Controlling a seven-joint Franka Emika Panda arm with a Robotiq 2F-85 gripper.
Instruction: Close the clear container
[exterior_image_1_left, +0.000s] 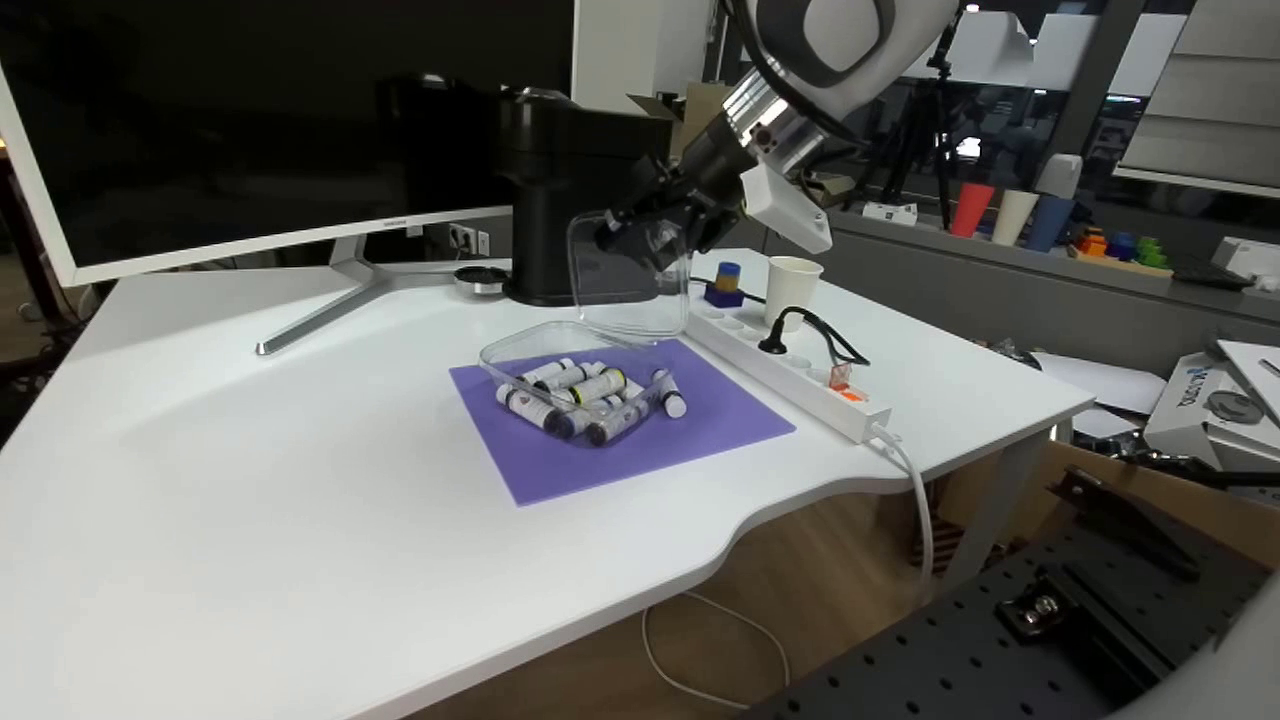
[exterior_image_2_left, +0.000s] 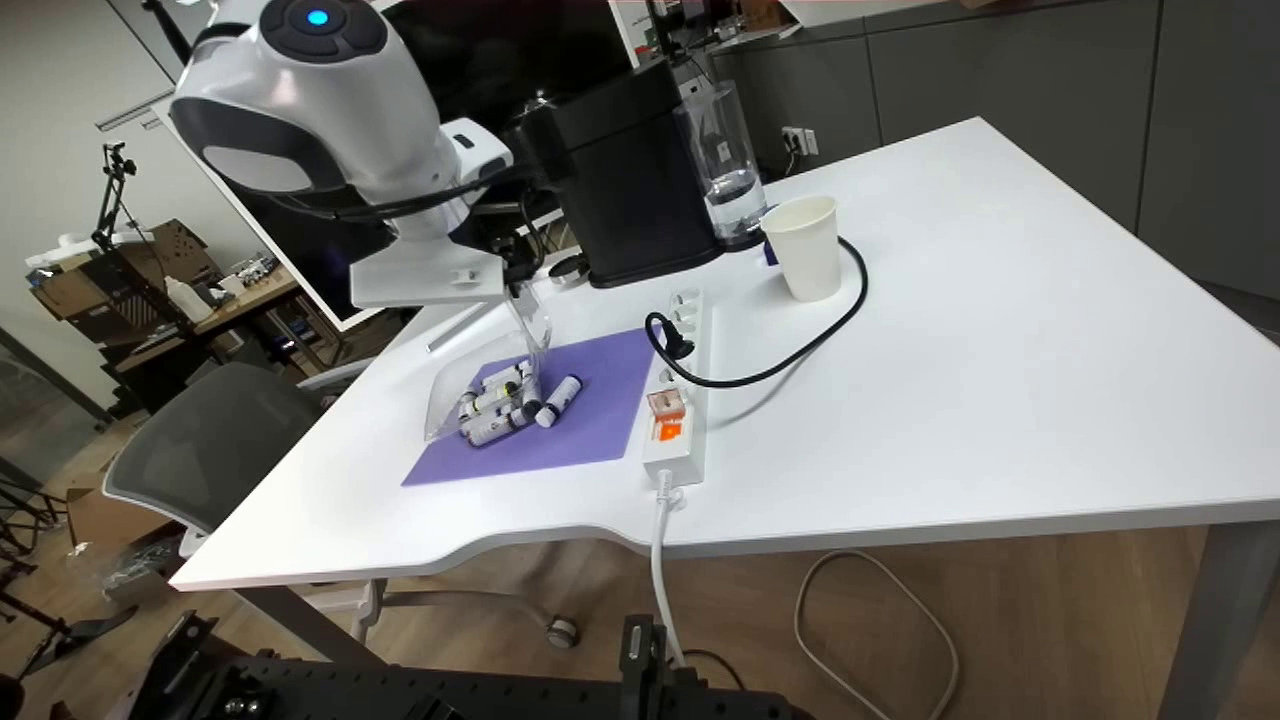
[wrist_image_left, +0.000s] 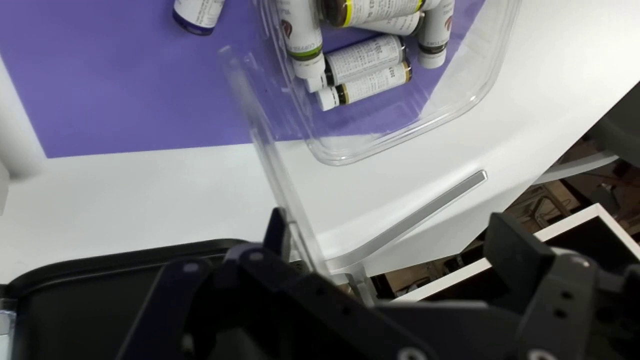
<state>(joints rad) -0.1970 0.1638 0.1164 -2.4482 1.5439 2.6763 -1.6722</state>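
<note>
The clear container (exterior_image_1_left: 503, 352) sits open on a purple sheet, with several small white-labelled bottles inside it. It also shows in an exterior view (exterior_image_2_left: 438, 400) and in the wrist view (wrist_image_left: 480, 95). Its clear lid (exterior_image_1_left: 630, 295) stands roughly upright on one side; in the wrist view the lid (wrist_image_left: 267, 150) is seen nearly edge-on. My gripper (wrist_image_left: 392, 230) is wide open at the lid's upper part, with the lid between its fingers. One finger is close against the lid; I cannot tell whether it touches. The gripper shows in an exterior view (exterior_image_1_left: 650, 215).
One bottle (exterior_image_1_left: 670, 395) lies on the purple sheet (exterior_image_1_left: 560, 475) beside the container. A white power strip (exterior_image_1_left: 790, 375) with a plugged cable stands alongside. A tall black box (exterior_image_1_left: 580, 190), a paper cup (exterior_image_2_left: 805, 250) and a monitor (exterior_image_1_left: 250, 120) on its foot (exterior_image_1_left: 320, 312) are nearby.
</note>
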